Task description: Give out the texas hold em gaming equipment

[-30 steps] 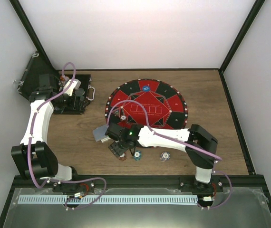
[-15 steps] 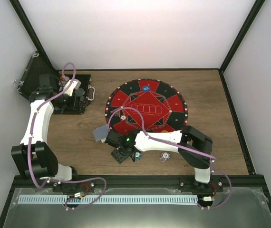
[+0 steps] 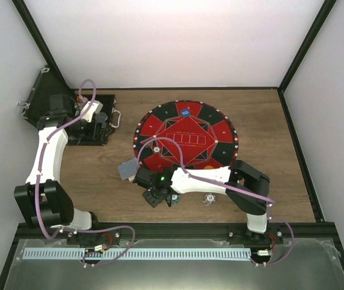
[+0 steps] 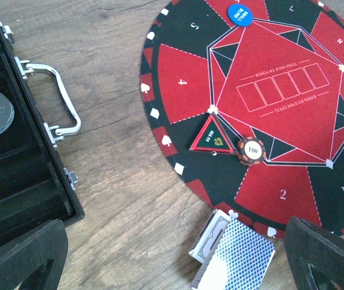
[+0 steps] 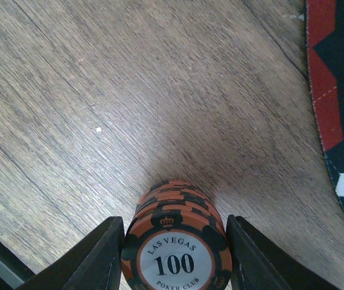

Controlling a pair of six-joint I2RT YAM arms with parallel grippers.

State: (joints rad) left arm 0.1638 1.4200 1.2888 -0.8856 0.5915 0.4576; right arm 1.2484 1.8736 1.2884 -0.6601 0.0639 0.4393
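Chips: orange-brown stack [image 5: 176, 241] of hundreds stands squarely between my right gripper's [image 5: 175, 266] jaws, on the wood and off the mat.
Right grip: jaws about half-wide, pads at the stack's flanks; I can't tell whether they press it.
Why there: I judge I'm bracketing the whole stack low so it lifts as one for dealing out.
Mat [image 5: 335, 90]: red-black felt just beyond the fingers, with one chip [image 4: 250, 150] on it.
Left gripper [image 4: 173, 254]: spread wide, empty, hanging beside the case [image 4: 15, 181], well apart from my working arm.
Cards [image 4: 238, 257]: below it, toward its right finger, at the mat's edge.
Surface: wood-grain table [image 5: 130, 90], matte, level.
Room: white walls [image 3: 178, 42], black posts [image 3: 299, 54].
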